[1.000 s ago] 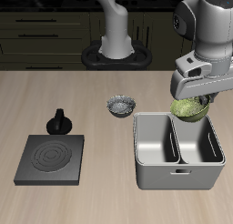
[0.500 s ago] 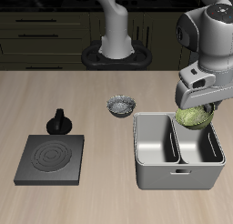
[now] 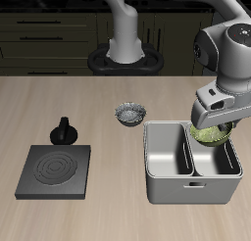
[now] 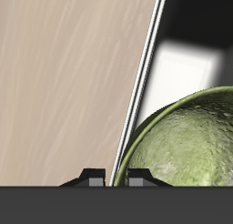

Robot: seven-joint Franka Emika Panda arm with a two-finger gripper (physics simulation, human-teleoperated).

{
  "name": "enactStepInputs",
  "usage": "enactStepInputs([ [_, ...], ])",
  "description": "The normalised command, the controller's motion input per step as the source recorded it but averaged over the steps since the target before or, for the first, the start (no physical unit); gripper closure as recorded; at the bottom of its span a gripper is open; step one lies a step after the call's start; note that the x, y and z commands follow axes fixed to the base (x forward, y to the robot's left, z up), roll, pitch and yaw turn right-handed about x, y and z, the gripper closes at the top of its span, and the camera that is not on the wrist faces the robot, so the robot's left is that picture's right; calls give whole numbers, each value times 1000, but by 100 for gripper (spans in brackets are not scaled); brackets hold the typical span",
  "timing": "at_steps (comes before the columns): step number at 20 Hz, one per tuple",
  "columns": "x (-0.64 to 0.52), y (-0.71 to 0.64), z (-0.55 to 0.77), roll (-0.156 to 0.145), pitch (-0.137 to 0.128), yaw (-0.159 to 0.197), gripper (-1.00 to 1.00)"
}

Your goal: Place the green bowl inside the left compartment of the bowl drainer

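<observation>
The green bowl (image 3: 208,134) hangs directly under the claw (image 3: 218,125), part sunk below the rim of the bowl drainer (image 3: 191,191), over the well on the claw's side of the central divider. Whether it touches the well floor cannot be told. The claw is pinched on the bowl's rim; the fingers themselves are hidden behind the grey wrist housing, so the grip is judged from the bowl hanging there.

In the wrist view the green bowl (image 4: 187,146) shows close up, glossy and mottled, with the drainer's thin bright rim (image 4: 141,77) running just beside it and bare table (image 4: 64,73) beyond that edge. Two dark finger stubs (image 4: 91,178) stick up from the dark band along the bottom.

Away from the claw, beyond the drainer's other well, a grey-white speckled bowl (image 3: 130,114) sits on the table. Farther off again stand a small black knobbed object (image 3: 65,131), its kind unclear, and a flat black square plate (image 3: 57,171) with concentric rings, both well apart from the claw.

The table (image 3: 108,211) is pale wood grain. Behind it run dark cabinets (image 3: 49,29) with drawer handles; the robot's base (image 3: 125,59) stands on a dark round mount.
</observation>
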Motion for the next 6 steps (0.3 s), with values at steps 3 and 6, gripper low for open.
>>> enactStepInputs([
  [3,15,-153,-159,-31,27,-36,-100],
  [6,1,-217,-43,-26,24,-20,-100],
])
